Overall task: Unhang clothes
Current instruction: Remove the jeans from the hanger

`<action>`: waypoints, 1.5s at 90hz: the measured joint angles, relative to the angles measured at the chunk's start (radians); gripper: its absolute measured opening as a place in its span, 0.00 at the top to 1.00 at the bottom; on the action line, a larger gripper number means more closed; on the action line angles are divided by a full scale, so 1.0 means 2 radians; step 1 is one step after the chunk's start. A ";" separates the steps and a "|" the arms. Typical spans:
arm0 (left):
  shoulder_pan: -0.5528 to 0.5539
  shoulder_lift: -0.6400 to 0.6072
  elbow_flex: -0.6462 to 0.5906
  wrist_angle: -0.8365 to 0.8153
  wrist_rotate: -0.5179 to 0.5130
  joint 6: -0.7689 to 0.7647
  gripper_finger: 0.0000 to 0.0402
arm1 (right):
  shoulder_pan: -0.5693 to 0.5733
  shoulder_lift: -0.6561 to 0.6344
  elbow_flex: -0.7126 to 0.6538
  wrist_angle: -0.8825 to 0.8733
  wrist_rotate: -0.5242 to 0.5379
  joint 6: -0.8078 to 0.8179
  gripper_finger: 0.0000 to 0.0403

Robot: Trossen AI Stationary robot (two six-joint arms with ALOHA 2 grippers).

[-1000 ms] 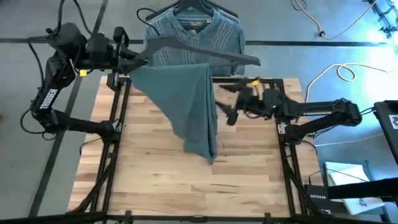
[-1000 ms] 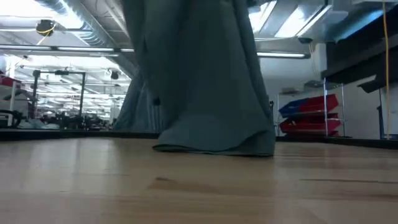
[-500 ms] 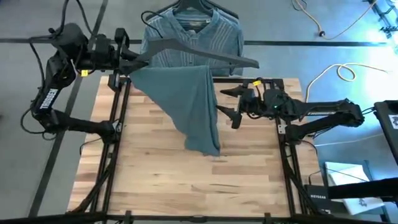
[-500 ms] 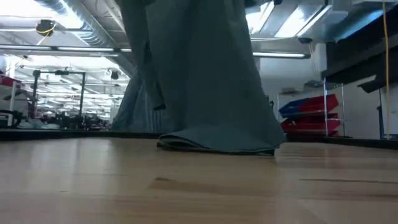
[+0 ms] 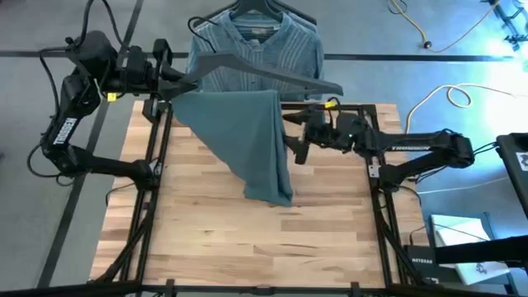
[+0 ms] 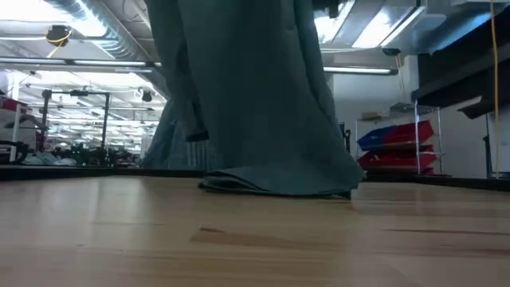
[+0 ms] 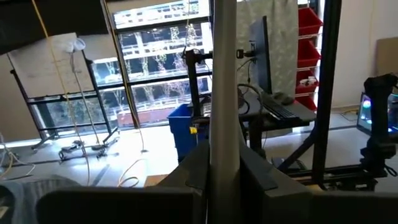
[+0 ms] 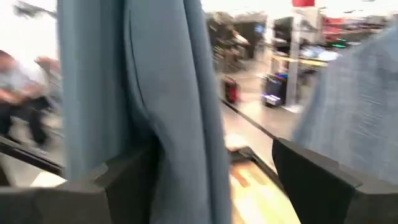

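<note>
A plain grey T-shirt (image 5: 247, 140) is draped over a dark hanger (image 5: 264, 73), which my left gripper (image 5: 177, 78) is shut on above the table's far left. The shirt's lower end (image 6: 275, 183) lies bunched on the wooden table (image 5: 206, 239). My right gripper (image 5: 293, 134) is open at the shirt's right edge. In the right wrist view the cloth (image 8: 161, 93) hangs between its fingers, close to one of them. The blue-grey striped shirt (image 5: 256, 49) hangs on another hanger beyond the table's far edge. My left gripper pinches the hanger's left arm (image 7: 222, 124) between its two fingers, coming level from the table's left. The hanger is held up clear of the table, with the T-shirt hanging below it. My right gripper: I cannot tell whether its finger (image 8: 124, 177) touches the cloth.
Black frame rails (image 5: 153, 165) run along the table's left and right sides. The near half of the table is bare wood. A yellow cable (image 5: 429, 99) and boxes (image 5: 462, 239) lie on the floor to the right.
My right gripper has moved toward the table's left, up to the T-shirt's right edge, staying open. The hanger and my left gripper have kept their place.
</note>
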 joint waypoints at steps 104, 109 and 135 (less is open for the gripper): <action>-0.016 0.001 -0.010 -0.089 -0.009 0.019 0.94 | -0.109 0.061 -0.008 0.010 0.019 0.061 1.00; -0.020 0.001 -0.010 -0.100 -0.020 0.025 0.94 | -0.124 0.061 -0.013 0.009 0.017 0.075 1.00; -0.028 -0.002 -0.010 -0.096 -0.027 0.035 0.94 | -0.193 0.061 -0.053 0.007 0.002 0.113 1.00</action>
